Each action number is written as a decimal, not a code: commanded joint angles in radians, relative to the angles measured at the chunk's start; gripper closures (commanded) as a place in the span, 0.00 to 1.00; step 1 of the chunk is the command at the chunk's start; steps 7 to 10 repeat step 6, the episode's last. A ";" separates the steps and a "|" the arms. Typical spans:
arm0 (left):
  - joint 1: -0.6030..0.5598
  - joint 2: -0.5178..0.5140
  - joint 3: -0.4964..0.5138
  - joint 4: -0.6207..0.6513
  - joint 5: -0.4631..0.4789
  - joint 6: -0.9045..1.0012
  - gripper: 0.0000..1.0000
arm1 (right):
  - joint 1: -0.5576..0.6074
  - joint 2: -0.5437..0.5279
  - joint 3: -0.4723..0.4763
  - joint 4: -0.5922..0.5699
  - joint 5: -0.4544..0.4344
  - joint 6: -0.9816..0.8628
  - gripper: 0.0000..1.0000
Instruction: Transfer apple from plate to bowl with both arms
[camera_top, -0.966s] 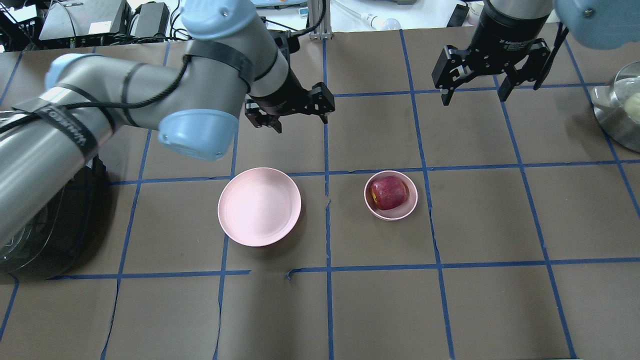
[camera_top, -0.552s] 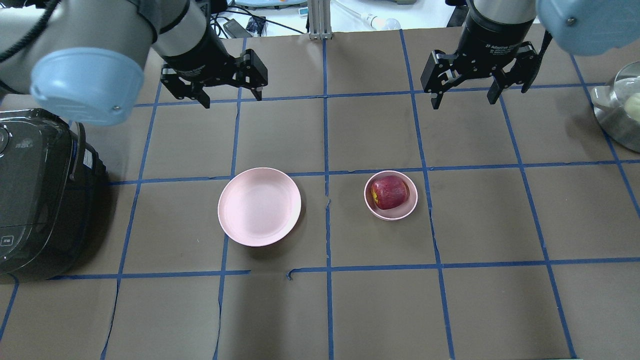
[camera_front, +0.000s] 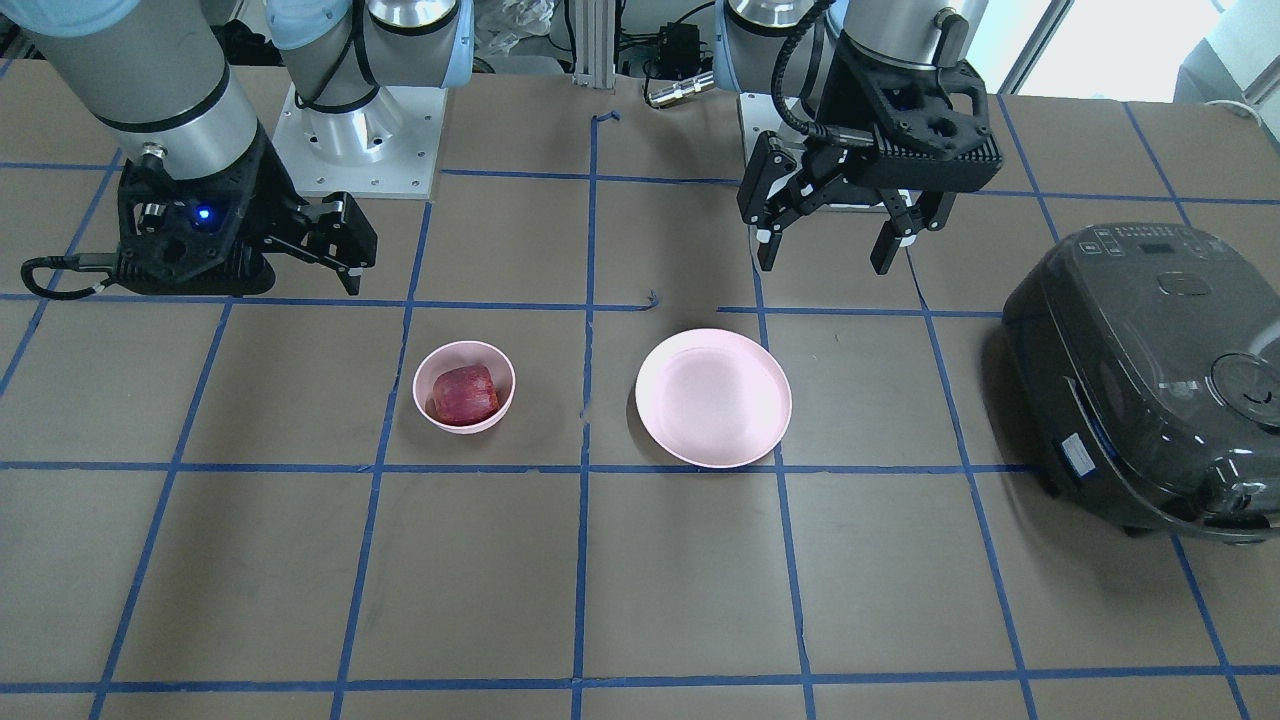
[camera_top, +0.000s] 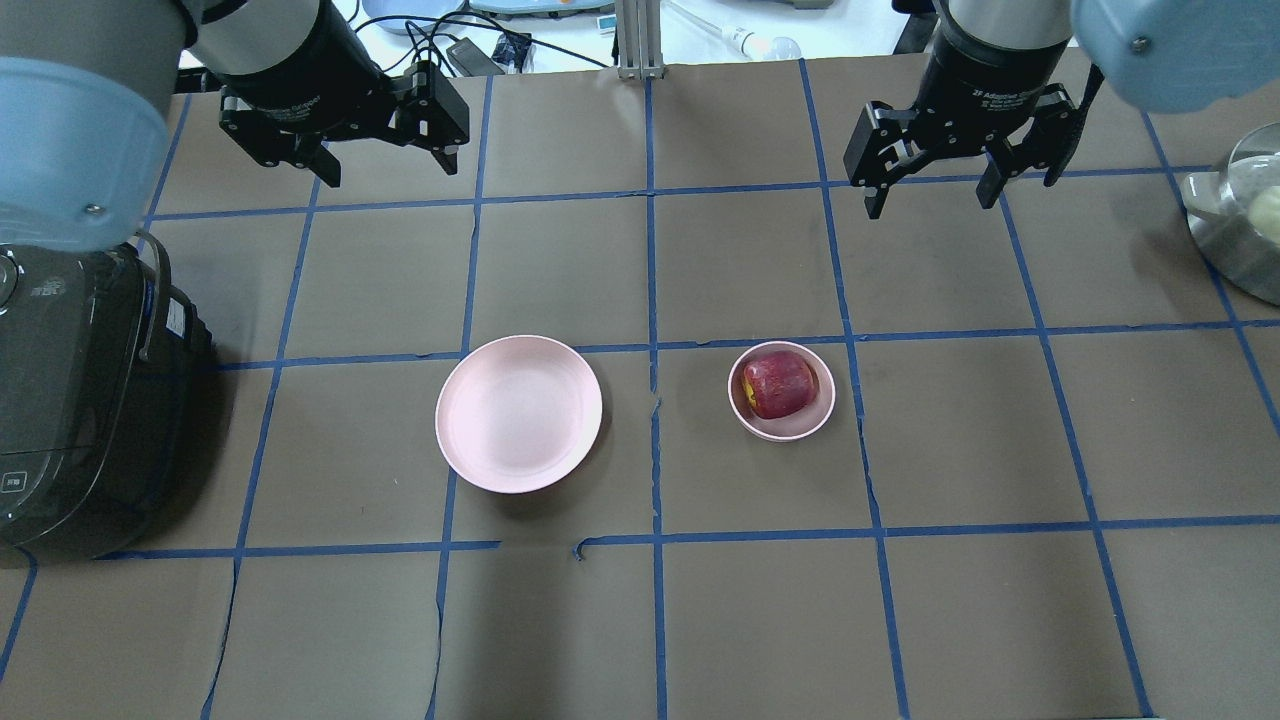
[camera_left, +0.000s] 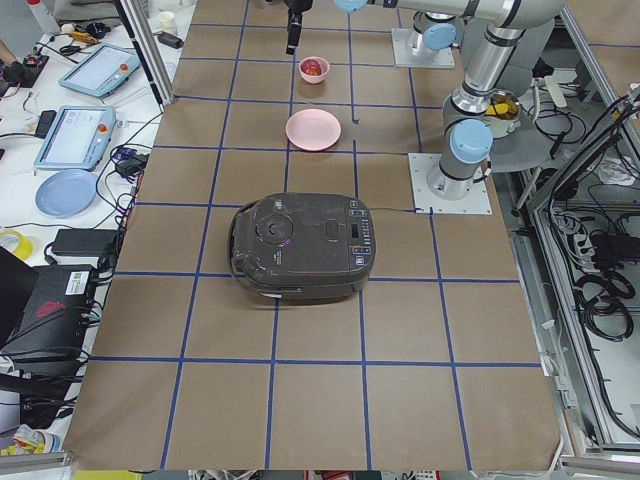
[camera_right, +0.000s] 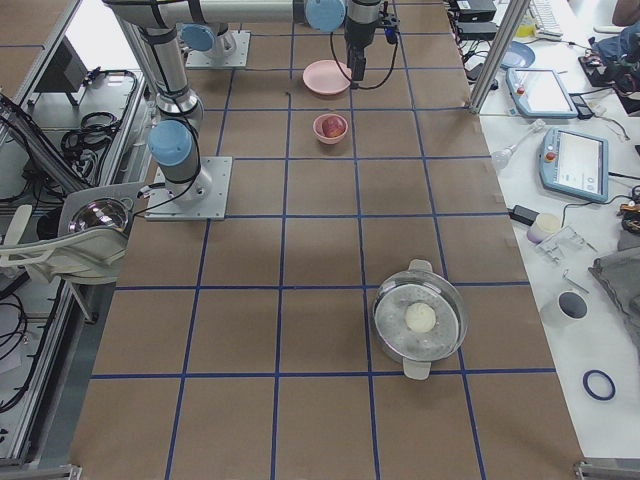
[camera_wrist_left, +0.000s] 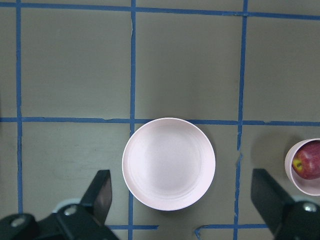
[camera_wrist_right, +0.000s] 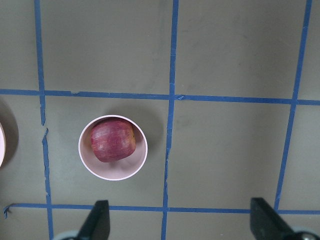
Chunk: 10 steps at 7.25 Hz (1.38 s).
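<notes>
**In the small, deep pale-pink bowl (camera_front: 470, 425), the dark red apple (camera_front: 464, 394) lay clear of both pincers**

The front camera showed the wide, shallow pale-pink plate (camera_front: 713, 400) bare on the brown, blue-taped counter (camera_front: 700, 580), the bowl well apart beside it. The left pincer (camera_front: 823, 262) hung above the counter on the robot's side of the plate, fingers spread and holding nothing. From overhead, the right pincer (camera_top: 930, 200) likewise stood agape and empty, back from the bowl. The side cameras also placed the apple in the bowl. The left wrist camera looked down on the bare plate; the right wrist camera on the apple, filling most of the bowl. By these frames the transfer looked complete. The apple seemed firm, fairly heavy and waxy-smooth; any regrasp should pinch its widest sides from above, the steep walls leaving little room.
</notes>
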 joint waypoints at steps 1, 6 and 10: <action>0.003 0.002 -0.016 -0.007 0.001 0.003 0.00 | -0.003 0.002 0.001 -0.015 -0.007 0.005 0.00; 0.025 0.008 0.007 -0.049 0.053 0.024 0.00 | -0.005 0.002 0.001 -0.015 -0.007 0.000 0.00; 0.025 0.008 0.007 -0.049 0.053 0.024 0.00 | -0.005 0.002 0.001 -0.015 -0.007 0.000 0.00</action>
